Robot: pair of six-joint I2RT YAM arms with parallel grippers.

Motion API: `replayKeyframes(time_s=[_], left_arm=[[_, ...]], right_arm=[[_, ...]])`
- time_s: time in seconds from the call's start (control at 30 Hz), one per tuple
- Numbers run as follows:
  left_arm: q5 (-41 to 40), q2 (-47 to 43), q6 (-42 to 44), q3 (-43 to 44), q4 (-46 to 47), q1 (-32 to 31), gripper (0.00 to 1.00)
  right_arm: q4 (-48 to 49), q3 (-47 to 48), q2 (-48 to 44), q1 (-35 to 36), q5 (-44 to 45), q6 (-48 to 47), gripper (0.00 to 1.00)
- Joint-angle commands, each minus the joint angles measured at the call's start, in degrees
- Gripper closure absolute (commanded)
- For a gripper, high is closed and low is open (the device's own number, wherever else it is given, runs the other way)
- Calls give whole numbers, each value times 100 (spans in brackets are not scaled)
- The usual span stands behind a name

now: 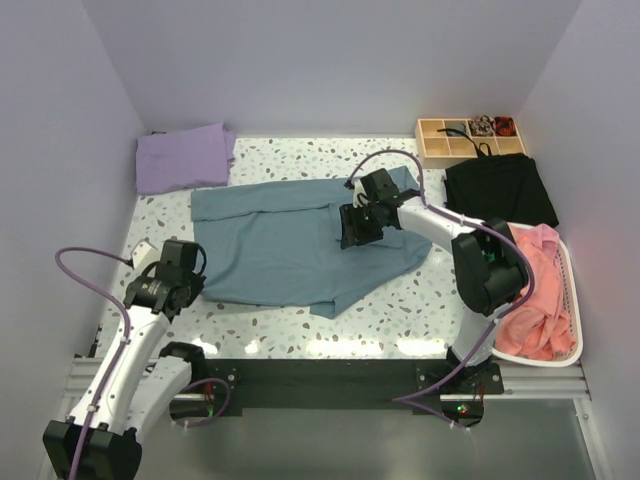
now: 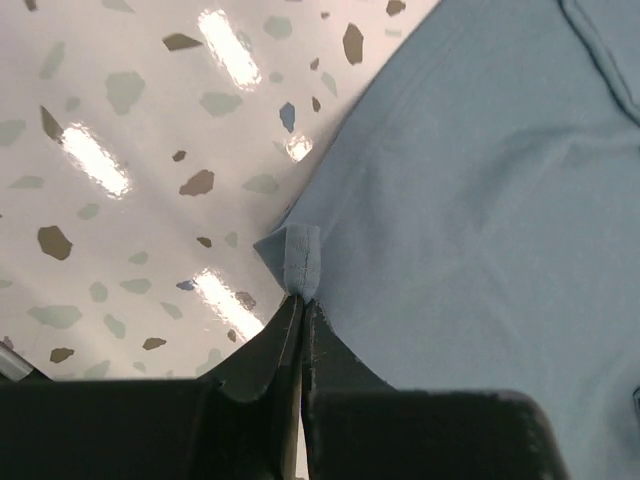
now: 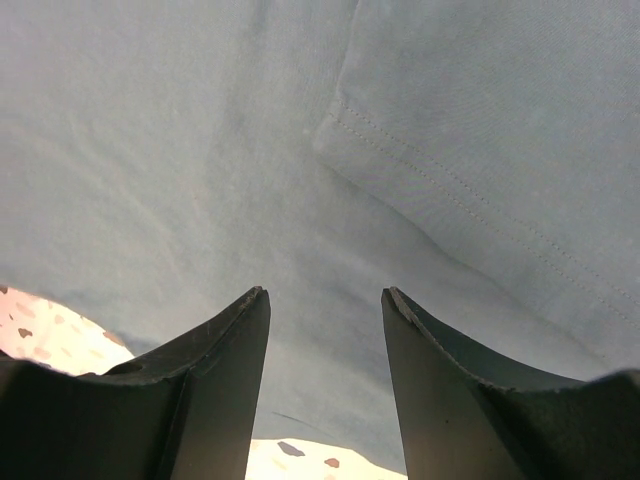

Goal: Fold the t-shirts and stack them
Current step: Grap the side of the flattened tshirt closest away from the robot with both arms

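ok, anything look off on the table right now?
Nothing spilled or damaged. The slate-blue t-shirt lies askew, its far edge folded over unevenly and its near edge running to a lopsided point. The left gripper is shut on just the tip of its near-left corner.

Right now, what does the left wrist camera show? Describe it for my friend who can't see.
The left arm's black claw is shut, pinching a corner of the soft slate-blue cloth t-shirt. The shirt fills the right side, lying on a white speckled table with bright light reflections.
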Motion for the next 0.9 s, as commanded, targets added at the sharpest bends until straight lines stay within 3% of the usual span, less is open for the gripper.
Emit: replayKeyframes(time_s=[0.0,0.13,0.23,0.43,0.57,0.67,0.87], left_arm=[[-808,2,-291,431,-554,49,91],[-748,28,-247,387,-511,49,88],[-607,46,-81,317,-231,49,98],[-334,195,139,97,209,49,100],[-255,301,254,9,403,40,100],[-229,327,307,-8,465,49,100],[-237,266,386,-17,561,49,100]], right_arm=[[-114,-2,-306,29,57,-76,47],[-219,-29,-385,29,118,-76,47],[-456,-108,-542,29,408,117,48],[-536,-1082,-1684,38,278,592,46],[-694,-1732,-2221,414,30,785,46],[-773,-2127,-2599,862,381,1013,45],[-589,-2691,-2828,996,908,1506,45]])
